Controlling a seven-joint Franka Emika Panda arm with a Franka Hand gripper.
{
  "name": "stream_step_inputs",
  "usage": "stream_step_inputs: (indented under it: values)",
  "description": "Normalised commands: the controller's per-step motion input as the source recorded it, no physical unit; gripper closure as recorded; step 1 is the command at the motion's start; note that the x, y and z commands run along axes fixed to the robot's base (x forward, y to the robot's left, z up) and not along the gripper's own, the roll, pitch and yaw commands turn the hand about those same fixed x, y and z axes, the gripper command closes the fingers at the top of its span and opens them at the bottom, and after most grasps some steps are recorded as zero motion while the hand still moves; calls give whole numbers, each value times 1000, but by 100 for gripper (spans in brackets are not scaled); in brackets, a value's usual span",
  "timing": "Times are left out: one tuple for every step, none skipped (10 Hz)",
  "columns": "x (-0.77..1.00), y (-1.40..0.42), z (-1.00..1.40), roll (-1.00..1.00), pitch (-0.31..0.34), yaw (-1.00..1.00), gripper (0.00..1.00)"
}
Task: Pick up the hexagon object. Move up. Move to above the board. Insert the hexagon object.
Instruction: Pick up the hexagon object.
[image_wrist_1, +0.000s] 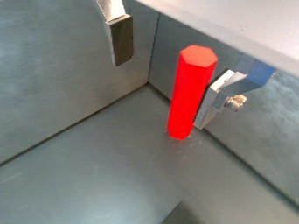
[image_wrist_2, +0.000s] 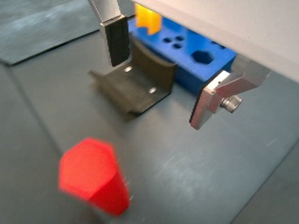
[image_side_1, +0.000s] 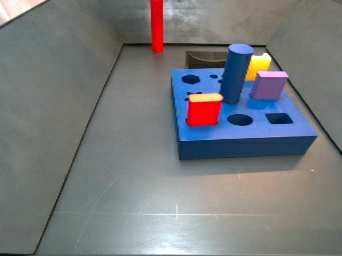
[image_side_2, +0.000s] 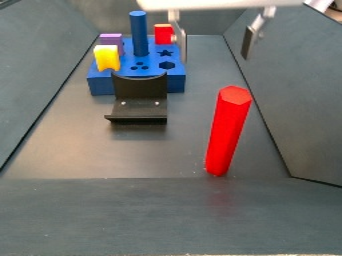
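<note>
The hexagon object (image_wrist_1: 190, 92) is a tall red bar standing upright on the grey floor, alone near a corner; it also shows in both side views (image_side_2: 226, 130) (image_side_1: 156, 25) and in a wrist view (image_wrist_2: 93, 175). The gripper (image_wrist_1: 163, 93) is open and empty, its fingers (image_wrist_1: 121, 39) wide apart. It hangs above the floor (image_side_2: 217, 52), and the bar stands below the fingers, untouched. The board (image_side_1: 247, 145), a thick blue slab with holes, lies farther off (image_side_2: 107, 82) (image_wrist_2: 198, 54).
A blue cylinder (image_side_1: 237, 72), a short red block with yellow top (image_side_1: 203, 108), and a purple block (image_side_1: 271, 85) and a yellow block (image_side_1: 257, 65) stand in the board. The fixture (image_side_2: 139, 105) sits between the board and the bar. Grey walls enclose the floor.
</note>
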Motion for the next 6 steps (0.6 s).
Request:
stream_step_inputs:
  values:
    - [0, 900, -243, 0, 11, 243, 0]
    - [17, 751, -277, -41, 90, -131, 0]
    - [54, 640, -337, -44, 130, -260, 0]
    - [0, 603, -323, -47, 124, -306, 0]
    - [0, 600, -280, -50, 100, -309, 0]
    - [0, 620, -246, -71, 79, -269, 0]
